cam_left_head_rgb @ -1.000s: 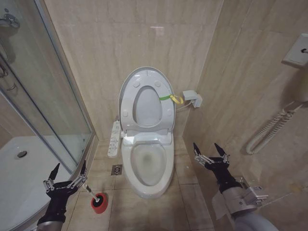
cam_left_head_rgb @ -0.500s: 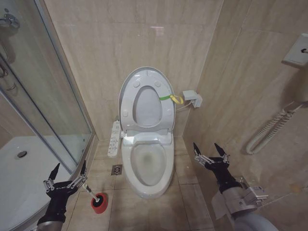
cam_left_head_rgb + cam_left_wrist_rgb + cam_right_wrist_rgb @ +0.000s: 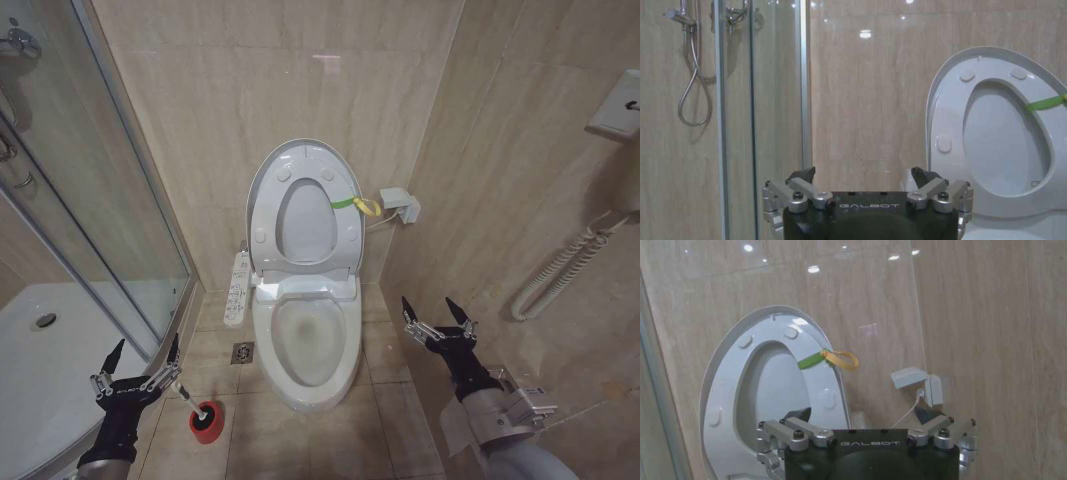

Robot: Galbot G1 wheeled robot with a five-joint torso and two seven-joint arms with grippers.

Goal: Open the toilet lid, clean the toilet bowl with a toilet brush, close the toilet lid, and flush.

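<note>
Left gripper [image 3: 140, 366] hangs low at the robot's left, beside the shower glass [image 3: 90, 200], fingers spread wide, holding nothing. It sits just above the toilet brush [image 3: 186, 396], whose thin white handle angles up out of the red cup holder [image 3: 206, 421] on the floor tiles; contact with the handle unclear. Right gripper [image 3: 436, 318] is raised at the right of the toilet bowl [image 3: 305, 350], near the wall, claw spread, empty. Toilet lid [image 3: 303, 205] stands upright against the back wall with the seat ring lifted along with it, a green and yellow strap [image 3: 356, 205] on its right edge. Bowl is open; water at the bottom, faint yellowish tint. White button panel [image 3: 238, 287] sticks out at the bowl's left.
</note>
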